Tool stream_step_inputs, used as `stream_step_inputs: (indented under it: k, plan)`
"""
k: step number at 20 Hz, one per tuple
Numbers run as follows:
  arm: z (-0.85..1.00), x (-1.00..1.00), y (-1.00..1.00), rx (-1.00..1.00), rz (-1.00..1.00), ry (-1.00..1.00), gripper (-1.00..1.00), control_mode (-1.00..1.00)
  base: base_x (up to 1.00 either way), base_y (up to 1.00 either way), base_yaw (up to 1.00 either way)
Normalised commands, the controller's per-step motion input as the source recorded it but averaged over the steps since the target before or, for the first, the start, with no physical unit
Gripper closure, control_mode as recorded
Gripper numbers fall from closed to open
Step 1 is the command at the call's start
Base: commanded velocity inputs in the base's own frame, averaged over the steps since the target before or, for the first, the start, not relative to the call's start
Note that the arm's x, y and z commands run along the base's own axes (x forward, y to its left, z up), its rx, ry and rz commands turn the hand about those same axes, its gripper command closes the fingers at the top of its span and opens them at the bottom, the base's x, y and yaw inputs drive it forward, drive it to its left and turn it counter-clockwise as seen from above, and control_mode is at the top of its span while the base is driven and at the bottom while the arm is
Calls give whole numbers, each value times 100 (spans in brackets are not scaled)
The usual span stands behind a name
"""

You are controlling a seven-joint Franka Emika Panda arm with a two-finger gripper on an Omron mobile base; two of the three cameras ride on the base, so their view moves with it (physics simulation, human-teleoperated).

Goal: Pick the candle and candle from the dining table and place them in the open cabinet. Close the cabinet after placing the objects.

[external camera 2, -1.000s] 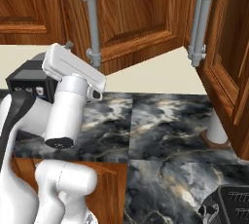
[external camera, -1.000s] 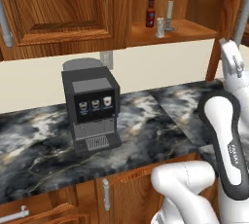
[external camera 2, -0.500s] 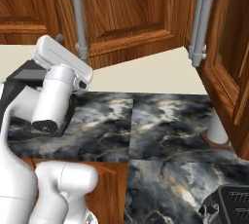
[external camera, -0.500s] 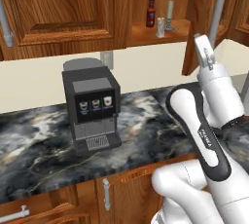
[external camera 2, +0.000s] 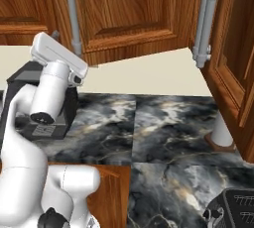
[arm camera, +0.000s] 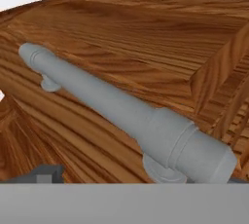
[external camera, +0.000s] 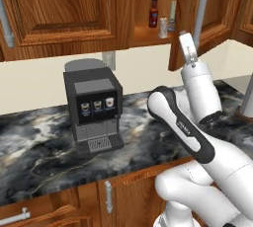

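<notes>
Both candles are up on the open cabinet's (external camera: 148, 33) shelf, the stubby candle (external camera: 163, 27) just left of the thin stick candle (external camera: 172, 15) and right of a red bottle (external camera: 153, 12), both standing upright with long axes vertical, so placing looks done and only closing is left. The arm reaches up at the cabinet door (external camera: 215, 4), which hangs swung open at the right of the shelf, its silver bar handle (external camera: 199, 11) running straight up and down. Fingers (arm camera: 46, 174) spread wide, pinching nothing, right by the handle in the hand view.
</notes>
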Motion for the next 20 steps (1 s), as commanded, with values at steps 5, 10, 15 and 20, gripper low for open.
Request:
stream_step_inputs:
  k: [5,10,15,20]
  plan:
    - [9,62,-14,0,0,-3,-100,-100,0,0,0]
    - [4,72,-16,0,0,0,-100,-100,0,0,0]
    - [3,82,-18,0,0,-1,-100,-100,0,0,0]
    - [2,94,-19,0,0,0,-100,-100,0,0,0]
